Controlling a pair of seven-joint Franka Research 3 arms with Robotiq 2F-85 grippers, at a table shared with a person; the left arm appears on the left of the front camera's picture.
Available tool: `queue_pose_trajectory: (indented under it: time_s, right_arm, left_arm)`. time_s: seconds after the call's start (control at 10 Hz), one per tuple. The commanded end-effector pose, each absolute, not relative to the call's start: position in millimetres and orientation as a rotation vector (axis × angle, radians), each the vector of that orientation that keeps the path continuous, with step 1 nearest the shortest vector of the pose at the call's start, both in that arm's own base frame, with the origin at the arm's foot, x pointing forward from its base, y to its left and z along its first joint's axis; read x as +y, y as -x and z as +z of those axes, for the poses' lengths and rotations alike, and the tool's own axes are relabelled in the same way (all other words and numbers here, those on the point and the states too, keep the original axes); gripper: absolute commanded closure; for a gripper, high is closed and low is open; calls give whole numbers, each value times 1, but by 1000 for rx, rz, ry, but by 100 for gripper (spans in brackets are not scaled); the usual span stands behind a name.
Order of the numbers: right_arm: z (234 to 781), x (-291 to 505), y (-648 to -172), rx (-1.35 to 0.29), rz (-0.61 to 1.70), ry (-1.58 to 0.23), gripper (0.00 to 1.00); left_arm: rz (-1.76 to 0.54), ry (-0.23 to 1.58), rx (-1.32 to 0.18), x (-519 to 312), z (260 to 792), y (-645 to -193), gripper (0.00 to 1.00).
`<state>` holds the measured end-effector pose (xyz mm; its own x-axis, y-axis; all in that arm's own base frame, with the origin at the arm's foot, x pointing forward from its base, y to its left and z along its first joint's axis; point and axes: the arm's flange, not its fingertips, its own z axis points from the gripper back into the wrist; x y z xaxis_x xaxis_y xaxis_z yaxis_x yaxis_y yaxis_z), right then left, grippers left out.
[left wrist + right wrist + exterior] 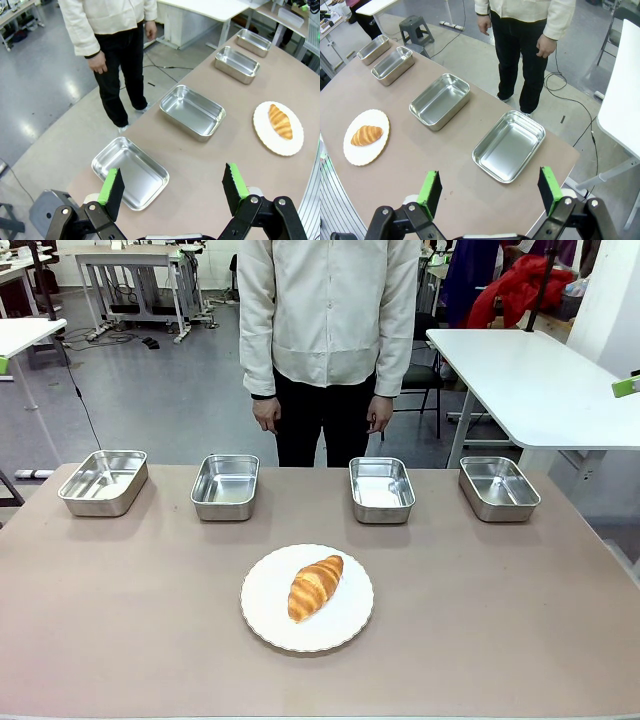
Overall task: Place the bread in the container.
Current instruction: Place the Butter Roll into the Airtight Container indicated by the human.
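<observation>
A matte brown table is standing in a workshop with a grey floor and white benches behind it. A person in a cream jacket and dark trousers is standing at its far edge, both hands hanging down. Four stainless-steel trays are sitting in a row along the far side, well apart from one another: the far-left tray, the centre-left tray, the centre-right tray and the far-right tray. All four are lying empty.

Nearer the robot, a round white plate is sitting about midway across the table. The croissant is lying diagonally on it, apart from every tray.

The left tool is hovering above the table's left end, near the far-left tray, its green-padded fingers standing wide apart and gripping nothing. The right tool is hovering over the right end, likewise spread wide and holding nothing.
</observation>
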<state>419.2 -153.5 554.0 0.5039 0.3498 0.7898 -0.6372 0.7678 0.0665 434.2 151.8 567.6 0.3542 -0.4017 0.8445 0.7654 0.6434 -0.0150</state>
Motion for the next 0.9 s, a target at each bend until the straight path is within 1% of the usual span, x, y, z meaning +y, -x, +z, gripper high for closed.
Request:
queue_pose_trajectory:
  time_s: [0.0, 0.8]
  right_arm:
    - [553, -154, -419, -862, 617, -382, 0]
    - [553, -154, -419, -862, 617, -382, 0]
  left_arm:
    - [-784, 452, -946, 152, 570, -433, 0]
    - [-784, 452, -946, 152, 570, -433, 0]
